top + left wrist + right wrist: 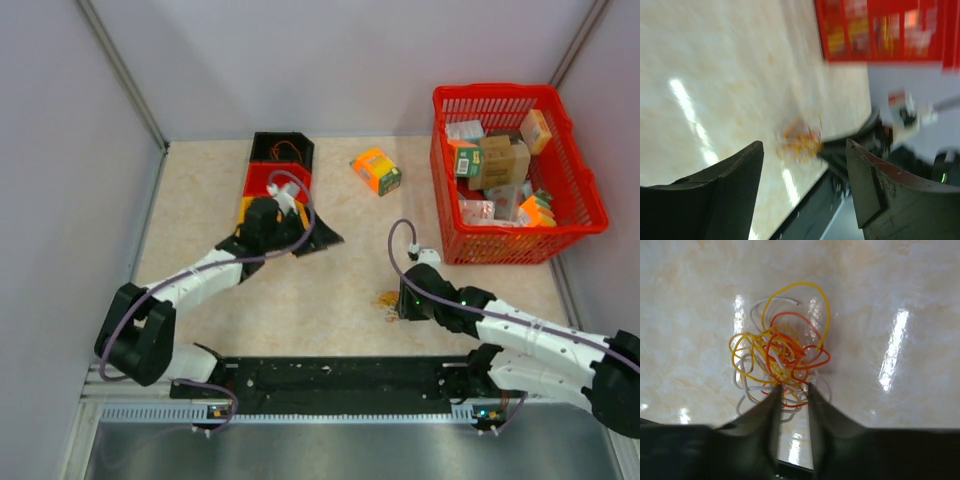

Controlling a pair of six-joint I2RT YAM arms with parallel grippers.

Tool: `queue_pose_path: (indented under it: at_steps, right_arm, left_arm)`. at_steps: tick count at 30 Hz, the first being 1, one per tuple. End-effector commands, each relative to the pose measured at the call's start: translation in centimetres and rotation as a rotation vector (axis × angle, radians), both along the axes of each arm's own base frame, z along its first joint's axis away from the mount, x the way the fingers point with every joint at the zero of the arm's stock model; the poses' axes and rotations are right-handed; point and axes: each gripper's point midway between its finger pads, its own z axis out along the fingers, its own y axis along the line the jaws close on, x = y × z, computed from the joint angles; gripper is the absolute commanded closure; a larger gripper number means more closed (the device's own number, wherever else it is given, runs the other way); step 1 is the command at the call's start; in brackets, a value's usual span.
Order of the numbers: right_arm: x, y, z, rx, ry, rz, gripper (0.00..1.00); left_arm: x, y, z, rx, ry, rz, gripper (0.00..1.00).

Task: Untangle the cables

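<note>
At the near middle of the table, top view: a wispy clump of thin orange, yellow and white cables (387, 298) lies on the pale marbled tabletop (340, 265). It is well apart from the small orange box (376, 170) and the red plastic mesh basket (490, 93) of packets. The right gripper (398, 300) sits right at the clump.
Left arm, top view: the white left arm (200, 270) reaches over a stepped black, red and yellow bin (282, 138), well apart from the clump. Its fingers cannot be told apart here.
Left wrist view: the left gripper (804, 150) is spread wide and empty. The clump shows as an orange-yellow smear on the tabletop beyond its fingers.
Right wrist view: the jaws are drawn close, leaving a narrow slit. Strands from the clump's near edge lie in that slit, so it looks like a pinch on them.
Handling: the wires are probably very light, limp yet springy, and prone to slide on the glossy top. The loops hook one another, so a pull on one would likely drag the whole clump.
Where to hold: the big yellow outer loop or the white free end on the far side looks best, with the rest pinned by the other gripper.
Hard to make out: the left wrist view is motion-blurred. The right fingers hide the clump's near edge. Reddish-brown strands hardly differ from orange. From above, single strands are too small to see.
</note>
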Motion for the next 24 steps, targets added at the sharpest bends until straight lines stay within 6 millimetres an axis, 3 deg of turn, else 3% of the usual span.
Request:
queue_pose_path:
  at_steps: [1, 2, 6, 10, 15, 17, 18, 20, 21, 24]
  right_arm:
    - [1.6, 3.9, 0.8, 0.09, -0.027, 0.099, 0.91]
    - [1.6, 4.5, 0.5, 0.096, -0.024, 0.12, 0.99]
    - [0.8, 7.0, 0.5, 0.185, -0.038, 0.201, 1.0]
    - [0.0, 10.0, 3.7, 0.399, -0.118, 0.31, 1.0]
    - [-0.2, 10.4, 7.4, 0.537, -0.22, 0.32, 1.0]
    - [-0.3, 10.0, 8.2, 0.563, -0.228, 0.308, 1.0]
    - [-0.3, 9.8, 8.7, 0.579, -0.234, 0.296, 1.0]
    - [-0.3, 9.0, 8.7, 0.586, -0.225, 0.264, 1.0]
    - [-0.1, 8.6, 8.8, 0.595, -0.218, 0.235, 1.0]
    - [-0.2, 8.3, 9.4, 0.645, -0.206, 0.224, 1.0]
  left_arm:
    - [-8.2, -3.4, -2.8, 0.136, -0.117, -0.257, 0.3]
    - [-9.5, -2.6, -4.7, 0.137, -0.064, -0.246, 0.3]
    - [-12.7, -1.3, -6.5, 0.094, -0.042, -0.235, 0.28]
    - [-14.5, -2.0, -5.8, 0.053, -0.079, -0.29, 0.2]
    - [-15.4, -4.1, -4.9, -0.012, -0.104, -0.374, 0.16]
    - [-15.7, -4.8, -4.7, -0.032, -0.103, -0.398, 0.26]
    - [-15.8, -5.1, -4.6, -0.037, -0.105, -0.404, 0.41]
    - [-15.8, -5.5, -4.6, -0.032, -0.104, -0.405, 0.56]
    - [-15.8, -5.7, -4.5, -0.031, -0.108, -0.405, 0.55]
    - [-16.6, -6.5, -3.4, -0.057, -0.13, -0.437, 0.32]
